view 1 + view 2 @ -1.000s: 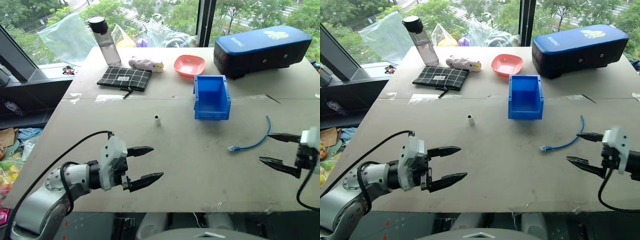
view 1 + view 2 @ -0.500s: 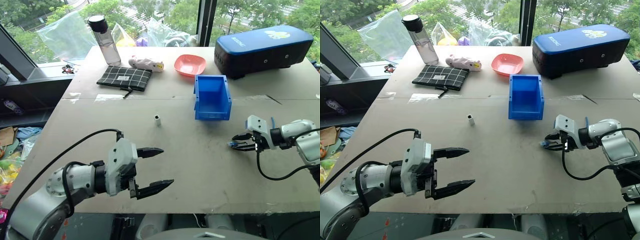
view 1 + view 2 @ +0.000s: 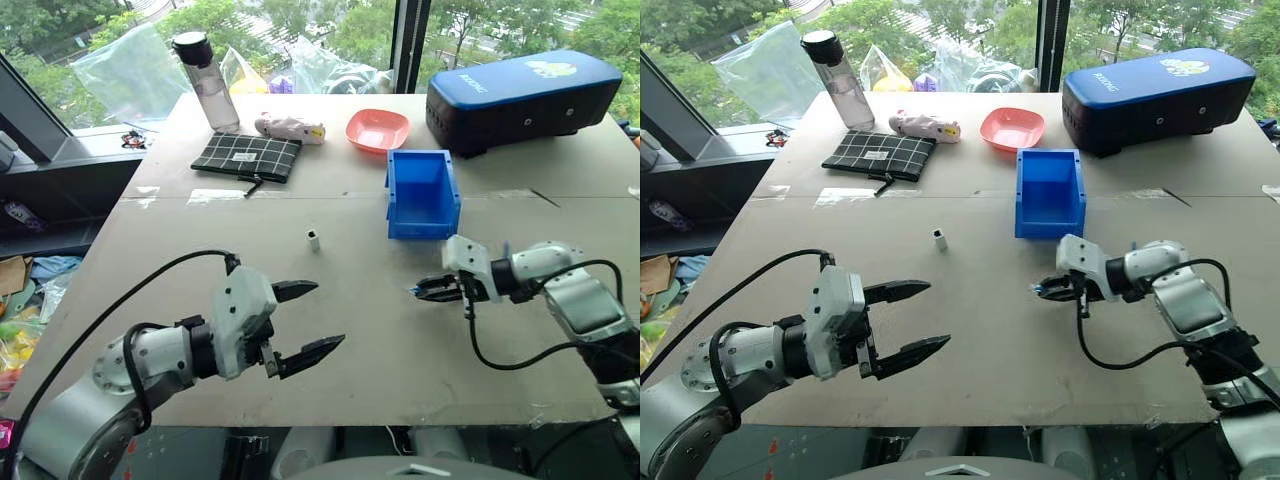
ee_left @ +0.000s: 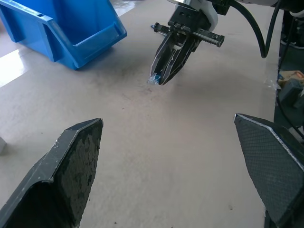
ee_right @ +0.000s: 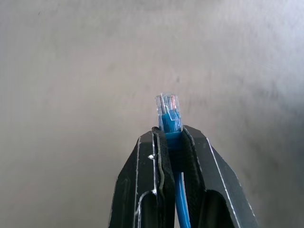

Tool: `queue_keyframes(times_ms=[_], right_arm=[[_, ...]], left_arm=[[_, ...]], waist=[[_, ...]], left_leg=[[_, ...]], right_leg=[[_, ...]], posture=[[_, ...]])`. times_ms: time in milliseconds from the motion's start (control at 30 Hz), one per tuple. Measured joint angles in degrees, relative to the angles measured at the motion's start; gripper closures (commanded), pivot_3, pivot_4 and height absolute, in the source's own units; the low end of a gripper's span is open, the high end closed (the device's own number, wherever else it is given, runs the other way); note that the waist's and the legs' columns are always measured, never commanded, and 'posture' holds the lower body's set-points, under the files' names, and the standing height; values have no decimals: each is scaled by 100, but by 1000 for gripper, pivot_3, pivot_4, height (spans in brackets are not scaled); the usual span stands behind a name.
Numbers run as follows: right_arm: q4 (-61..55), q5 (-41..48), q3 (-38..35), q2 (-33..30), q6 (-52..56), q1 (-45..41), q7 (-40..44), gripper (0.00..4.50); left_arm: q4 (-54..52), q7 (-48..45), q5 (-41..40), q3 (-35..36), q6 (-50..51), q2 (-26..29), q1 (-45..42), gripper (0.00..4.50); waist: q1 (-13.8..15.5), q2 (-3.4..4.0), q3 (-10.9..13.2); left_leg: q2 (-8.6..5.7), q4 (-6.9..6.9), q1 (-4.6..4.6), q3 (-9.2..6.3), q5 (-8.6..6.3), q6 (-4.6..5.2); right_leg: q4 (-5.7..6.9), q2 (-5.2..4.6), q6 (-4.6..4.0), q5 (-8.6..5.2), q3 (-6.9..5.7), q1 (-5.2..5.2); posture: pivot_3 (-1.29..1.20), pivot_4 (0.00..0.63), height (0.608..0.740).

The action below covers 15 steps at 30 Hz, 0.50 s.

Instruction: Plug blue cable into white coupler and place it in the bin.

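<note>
my right gripper [image 5: 171, 135] is closed on the blue cable [image 5: 171, 124], just behind its clear plug [image 5: 167, 104], which sticks out past my fingertips and points over the bare table [image 3: 380, 350]. so the first part, picking up the cable, looks done. my left gripper [image 3: 306, 320] is wide open and holds nothing; it hangs above the table near its front edge. the white coupler [image 3: 313, 239] is not yet touched: it stands alone on the table, ahead of my left gripper and well apart from my right one. the bin [image 3: 423, 194] is beyond my right gripper, near it, and i see nothing inside. what is left, i think: take the coupler with the left gripper, push the plug into its socket, then put the joined pieces in the bin.
</note>
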Motion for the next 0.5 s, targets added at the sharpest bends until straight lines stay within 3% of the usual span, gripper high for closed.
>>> queue_keyframes(times_ms=[67, 167, 333, 500], right_arm=[[36, -161, 267, 170, 227, -196, -135, 4460], [173, -356, 557, 333, 415, -362, -290, 3353], [-163, -193, 288, 79, 369, 113, -318, 939], [-1273, 784, -1584, -651, 166, 1870, -269, 939]], left_arm=[[102, 27, 355, -192, -6, 179, -136, 0], [557, 22, 862, -622, 11, 321, -547, 0], [1381, -432, 1100, -1447, 46, 181, -1721, 0], [2566, -879, 1724, -2493, -329, -512, -2629, 0]], waist=[[20, -1, 0], [35, -2, -1], [64, -3, -2], [120, -5, -2]], left_leg=[[-2, -1, -3, -5, 0, 0], [-11, -2, -8, -7, 0, 0], [-24, 0, -14, -16, 0, 1], [-34, 0, -16, -21, 0, 3]], right_leg=[[0, 0, 0, 0, -4, -2], [0, -4, 0, 0, -4, -5], [0, -14, 2, 1, -10, -9], [1, -15, 9, 5, -4, -10]], posture=[[0, 150, 740], [0, 150, 740], [0, 150, 740], [0, 150, 740]])
